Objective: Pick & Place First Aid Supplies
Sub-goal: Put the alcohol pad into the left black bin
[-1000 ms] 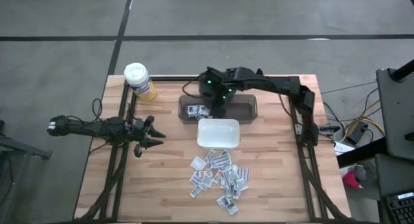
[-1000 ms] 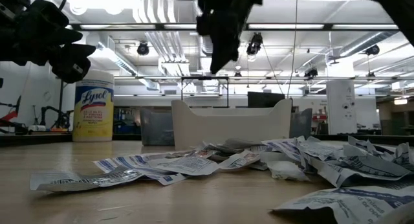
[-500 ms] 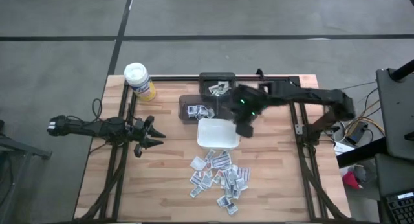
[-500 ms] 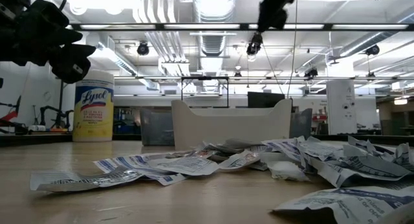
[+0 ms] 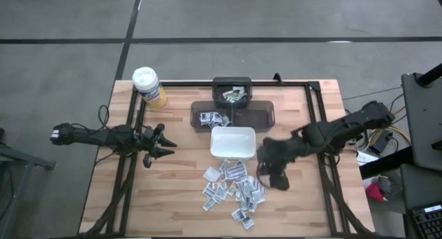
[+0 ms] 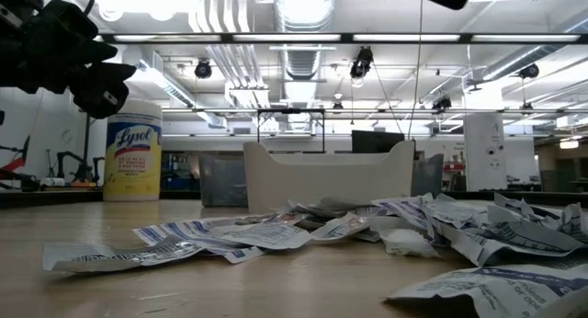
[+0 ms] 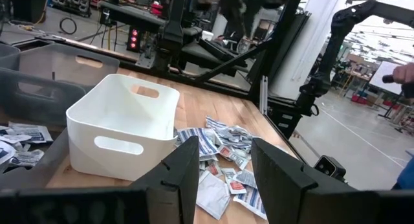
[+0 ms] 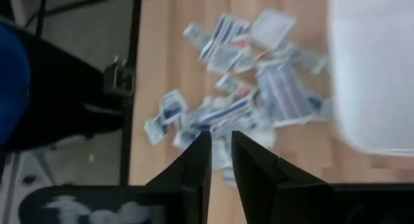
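Note:
The first aid supplies (image 5: 233,190) lie in a loose pile of small white and grey packets on the wooden table, near the front of the white dish (image 5: 233,143). More packets lie in the dark tray (image 5: 211,118) and in the small dark bin (image 5: 233,94) behind it. My right gripper (image 5: 280,180) hangs above the pile's right edge, slanting down. Its fingers (image 8: 199,160) stand a narrow gap apart with nothing between them. My left gripper (image 5: 168,144) waits open and level at the table's left, pointing toward the dish (image 7: 123,136).
A yellow canister with a white lid (image 5: 148,86) stands at the far left corner. The dark tray (image 5: 259,117) lies just behind the white dish. Bare wood shows to the left of the pile and at the table's near edge (image 5: 152,211).
My right gripper has swung quickly from over the dark tray at the back, past the white dish's right side, toward the table's near edge and right. It now hangs over the right of the packet pile. The packets have not moved.

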You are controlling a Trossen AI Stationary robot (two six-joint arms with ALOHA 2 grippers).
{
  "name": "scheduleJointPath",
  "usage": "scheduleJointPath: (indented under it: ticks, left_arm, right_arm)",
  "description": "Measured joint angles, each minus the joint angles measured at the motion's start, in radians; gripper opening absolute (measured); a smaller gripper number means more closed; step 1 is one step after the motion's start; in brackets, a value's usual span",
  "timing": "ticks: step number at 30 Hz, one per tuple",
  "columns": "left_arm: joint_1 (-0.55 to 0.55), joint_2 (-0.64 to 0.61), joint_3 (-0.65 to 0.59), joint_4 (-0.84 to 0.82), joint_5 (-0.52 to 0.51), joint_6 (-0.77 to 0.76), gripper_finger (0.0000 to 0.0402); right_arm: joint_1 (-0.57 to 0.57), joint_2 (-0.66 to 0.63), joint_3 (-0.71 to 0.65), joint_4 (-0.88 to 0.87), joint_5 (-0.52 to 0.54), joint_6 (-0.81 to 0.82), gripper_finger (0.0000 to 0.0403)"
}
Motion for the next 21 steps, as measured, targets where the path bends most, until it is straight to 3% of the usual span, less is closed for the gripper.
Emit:
scheduleJointPath:
  ticks: [11, 21]
  left_arm:
    - [0.000, 0.000, 0.000, 0.000, 0.000, 0.000, 0.0136]
    - [0.000, 0.000, 0.000, 0.000, 0.000, 0.000, 0.0136]
  right_arm:
    - [0.179, 0.167, 0.000, 0.000, 0.003, -0.008, 0.0054]
    - [0.238, 0.327, 0.000, -0.010, 0.003, -0.048, 0.0059]
